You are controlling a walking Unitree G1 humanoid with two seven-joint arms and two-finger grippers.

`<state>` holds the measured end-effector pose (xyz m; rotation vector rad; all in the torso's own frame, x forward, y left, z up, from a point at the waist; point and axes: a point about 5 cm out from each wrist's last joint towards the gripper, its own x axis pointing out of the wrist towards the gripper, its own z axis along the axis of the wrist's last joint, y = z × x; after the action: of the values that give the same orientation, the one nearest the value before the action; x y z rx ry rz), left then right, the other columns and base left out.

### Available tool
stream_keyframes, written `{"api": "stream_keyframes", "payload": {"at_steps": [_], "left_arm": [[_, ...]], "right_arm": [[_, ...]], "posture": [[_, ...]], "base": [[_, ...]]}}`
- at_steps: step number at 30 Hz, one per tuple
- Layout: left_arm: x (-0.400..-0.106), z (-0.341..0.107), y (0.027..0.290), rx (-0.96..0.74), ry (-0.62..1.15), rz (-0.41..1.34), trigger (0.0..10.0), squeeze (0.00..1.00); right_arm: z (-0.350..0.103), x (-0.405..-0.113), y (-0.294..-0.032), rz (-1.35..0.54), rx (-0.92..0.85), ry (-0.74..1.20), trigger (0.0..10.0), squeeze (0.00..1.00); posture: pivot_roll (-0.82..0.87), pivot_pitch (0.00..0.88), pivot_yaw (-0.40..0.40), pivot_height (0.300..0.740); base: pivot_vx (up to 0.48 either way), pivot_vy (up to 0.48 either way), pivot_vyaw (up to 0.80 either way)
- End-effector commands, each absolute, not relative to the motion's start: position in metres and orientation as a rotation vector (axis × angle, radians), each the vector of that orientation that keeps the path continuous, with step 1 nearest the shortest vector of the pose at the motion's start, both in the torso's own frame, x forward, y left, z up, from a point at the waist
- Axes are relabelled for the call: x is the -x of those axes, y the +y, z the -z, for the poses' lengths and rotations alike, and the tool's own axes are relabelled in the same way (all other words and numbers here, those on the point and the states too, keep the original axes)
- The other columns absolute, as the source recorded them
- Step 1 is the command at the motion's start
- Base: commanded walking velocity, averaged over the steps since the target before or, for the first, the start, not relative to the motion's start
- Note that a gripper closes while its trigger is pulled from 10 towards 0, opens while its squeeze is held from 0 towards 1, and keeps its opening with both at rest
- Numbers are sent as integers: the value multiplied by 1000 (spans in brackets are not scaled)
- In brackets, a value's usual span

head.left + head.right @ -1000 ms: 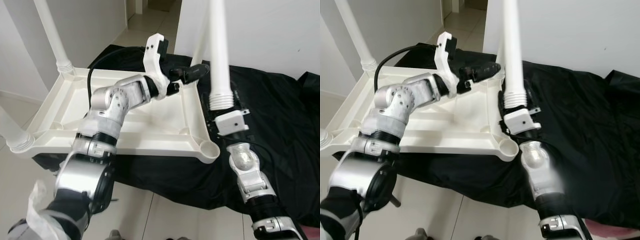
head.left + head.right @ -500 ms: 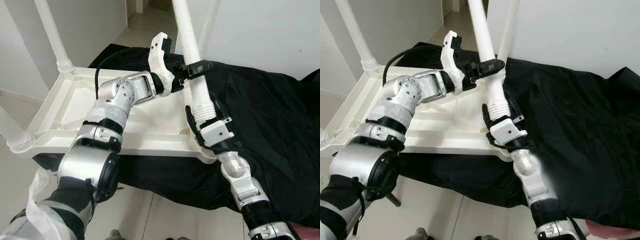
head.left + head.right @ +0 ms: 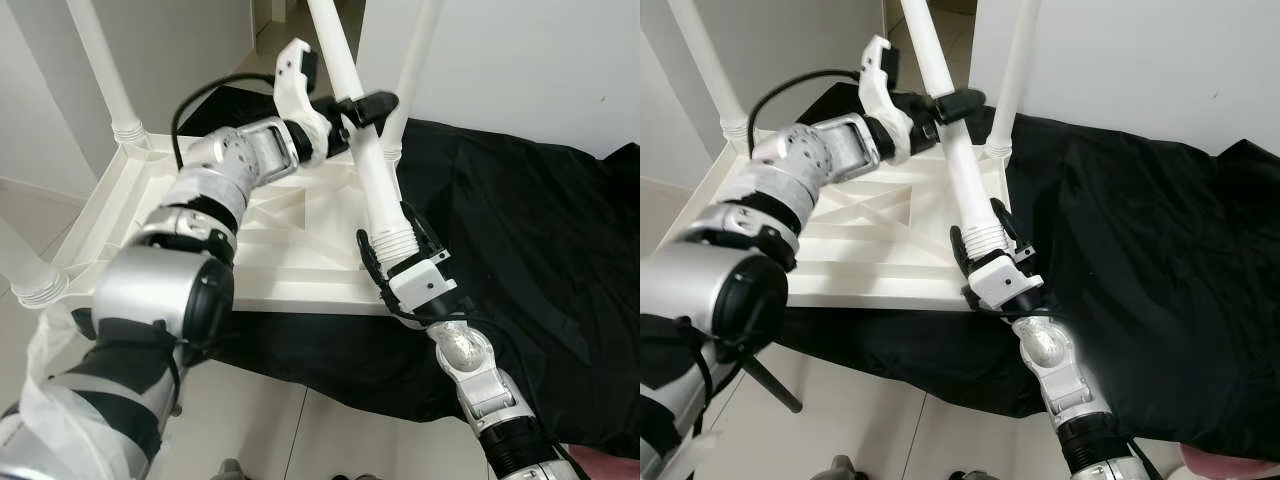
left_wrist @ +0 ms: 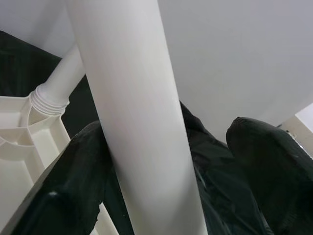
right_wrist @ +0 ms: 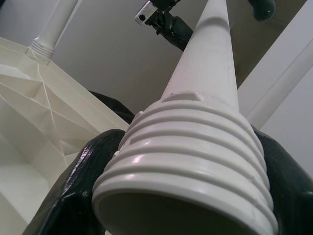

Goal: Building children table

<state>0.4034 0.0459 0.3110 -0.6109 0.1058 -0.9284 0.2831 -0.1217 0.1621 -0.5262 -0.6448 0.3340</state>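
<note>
One white leg [image 3: 372, 170], tapered, ribbed threaded end

Soft, even daylight fills the head views, bright on the white walls and pale floor [image 3: 300, 425], with faint shadows. The black cloth [image 3: 520, 220] swallows detail. Head views are sharp; the left wrist view is soft, its table leg [image 4: 142, 122] perhaps slightly blurred, and the black fingers [image 4: 73, 181] are out of focus.

The table leg [image 3: 372, 170] is looking like smooth white plastic with a slight sheen, ridged threads at its end. The upturned tabletop [image 3: 290, 250] is showing the same off-white plastic. The black cloth [image 3: 530, 240] at 3 o'clock is lying matt and wrinkly.
</note>
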Motion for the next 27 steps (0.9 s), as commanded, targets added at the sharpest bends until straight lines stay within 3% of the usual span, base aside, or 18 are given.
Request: {"api": "stream_keyframes", "payload": {"at_steps": [1, 3, 4, 5, 19, 20, 21, 22, 27], "left_arm": [[-403, -315, 43, 593, 94, 947, 7882, 0], [-403, -315, 42, 588, 99, 947, 7882, 0], [-403, -314, 41, 577, 103, 949, 1137, 0], [-403, -313, 39, 563, 109, 954, 0, 0], [-404, -312, 37, 557, 117, 952, 0, 0], [-404, -314, 38, 553, 112, 949, 9137, 0], [-404, -314, 38, 553, 112, 949, 9137, 0], [-404, -315, 39, 549, 109, 947, 10000, 0], [-405, -319, 42, 530, 90, 930, 10000, 0]], "right_arm": [[-164, -281, -120, -342, 530, -658, 10000, 0], [-165, -281, -120, -342, 530, -659, 10000, 0], [-166, -281, -120, -343, 538, -663, 10000, 0], [-167, -281, -120, -347, 545, -667, 10000, 0], [-167, -280, -121, -368, 588, -680, 10000, 0], [-166, -280, -122, -365, 562, -664, 10000, 0], [-166, -280, -122, -365, 562, -664, 10000, 0], [-165, -281, -123, -363, 542, -653, 10000, 1000], [-168, -283, -128, -321, 416, -624, 10000, 1000]], "posture": [[-31, 76, -9, 740], [-32, 77, -8, 740], [-31, 78, -9, 740], [-32, 80, -8, 740], [-26, 87, -21, 740], [-26, 87, -23, 740], [-26, 87, -23, 740], [-26, 87, -23, 740], [-25, 85, -25, 740]], "base": [[0, 0, 0], [0, 0, 0], [0, 0, 0], [0, 0, 0], [0, 0, 0], [0, 0, 0], [0, 0, 0], [0, 0, 0], [0, 0, 0]]}}
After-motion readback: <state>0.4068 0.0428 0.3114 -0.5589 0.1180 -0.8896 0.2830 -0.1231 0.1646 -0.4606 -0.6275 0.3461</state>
